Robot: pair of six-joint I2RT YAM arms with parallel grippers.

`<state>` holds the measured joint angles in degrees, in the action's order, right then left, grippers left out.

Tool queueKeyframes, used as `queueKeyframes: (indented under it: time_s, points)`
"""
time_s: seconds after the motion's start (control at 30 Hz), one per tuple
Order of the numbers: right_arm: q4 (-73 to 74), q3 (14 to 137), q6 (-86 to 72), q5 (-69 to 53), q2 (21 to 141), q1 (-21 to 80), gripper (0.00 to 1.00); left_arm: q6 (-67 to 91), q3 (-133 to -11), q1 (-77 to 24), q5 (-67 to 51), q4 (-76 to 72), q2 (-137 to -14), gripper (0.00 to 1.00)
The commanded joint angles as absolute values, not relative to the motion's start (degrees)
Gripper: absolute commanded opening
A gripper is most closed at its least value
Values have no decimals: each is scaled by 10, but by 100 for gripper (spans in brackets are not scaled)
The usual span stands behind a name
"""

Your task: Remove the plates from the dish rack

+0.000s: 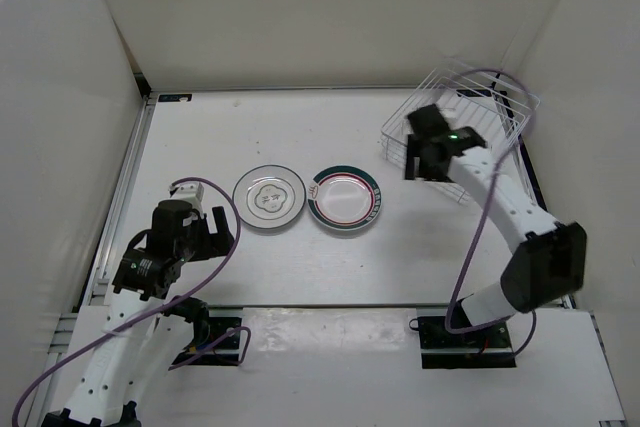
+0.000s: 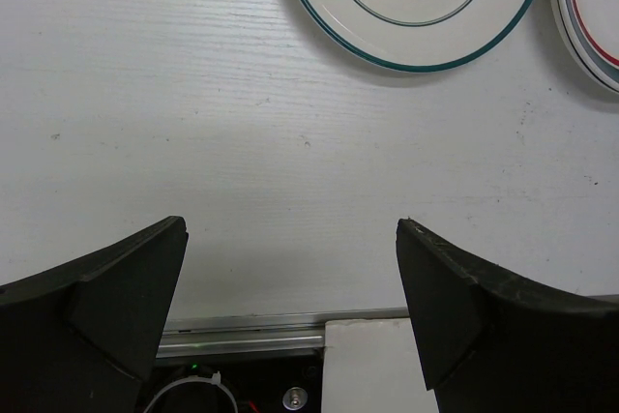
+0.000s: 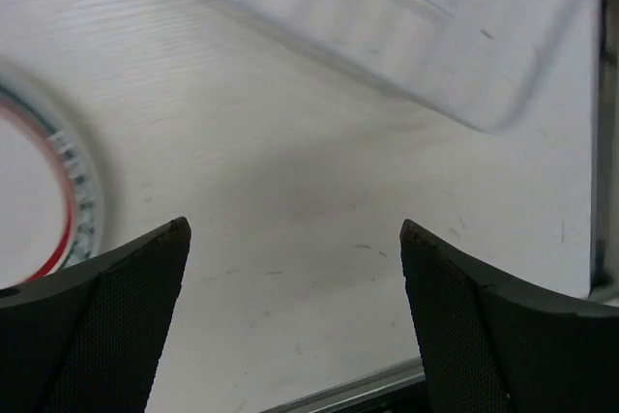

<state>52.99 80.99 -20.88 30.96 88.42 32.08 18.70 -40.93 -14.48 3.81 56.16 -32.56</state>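
The plate with the thin dark rim (image 2: 416, 21) bears two tiny dark characters inside its central drawing, apparently Chinese but too small to read surely. A small dark label (image 1: 173, 98) sits at the far left corner of the counter (image 1: 300, 127), its print illegible.

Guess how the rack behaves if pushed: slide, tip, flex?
The rack is thin wire and looks empty, so it is probably light and would likely slide on the smooth table. It's broad and low, so tipping seems unlikely. The wire may flex a little.
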Motion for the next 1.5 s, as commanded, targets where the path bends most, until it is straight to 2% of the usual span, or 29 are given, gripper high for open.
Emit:
queueKeyframes:
  time_s: [0.0, 0.3, 0.47, 0.67, 0.77, 0.87, 0.97, 1.03, 1.07, 1.1, 1.13, 1.33, 1.47]
  points:
    - [470, 729, -297, 228, 774, 200, 90, 185, -408, -148, 29, 563, -318, 100]
    - [459, 711, -381, 149, 801, -14, 90, 183, -408, -147, 25, 564, -319, 100]
    - [460, 724, -403, 113, 873, -84, 90, 183, -406, -147, 27, 561, -314, 100]
    - [422, 705, -389, 68, 921, -118, 90, 183, -408, -147, 24, 562, -320, 100]
    - [409, 712, -356, 34, 963, -128, 82, 181, -409, -148, 22, 562, -325, 100]
    - [388, 689, -324, 35, 975, -133, 64, 182, -410, -148, 23, 561, -328, 100]
    - [361, 658, -298, 33, 959, -134, 26, 182, -410, -148, 22, 561, -330, 100]
    - [356, 652, -284, 38, 954, -132, 9, 182, -410, -148, 22, 560, -330, 100]
    - [358, 650, -280, 40, 951, -132, 4, 182, -409, -148, 20, 561, -332, 100]
    - [359, 646, -267, 50, 950, -130, 4, 182, -410, -148, 20, 560, -334, 100]
    - [356, 636, -262, 54, 941, -129, 0, 182, -410, -147, 21, 560, -334, 100]
    - [297, 586, -229, 61, 908, -127, 0, 182, -409, -147, 21, 562, -332, 100]
    - [315, 610, -220, 72, 916, -127, 0, 182, -407, -147, 21, 560, -330, 100]
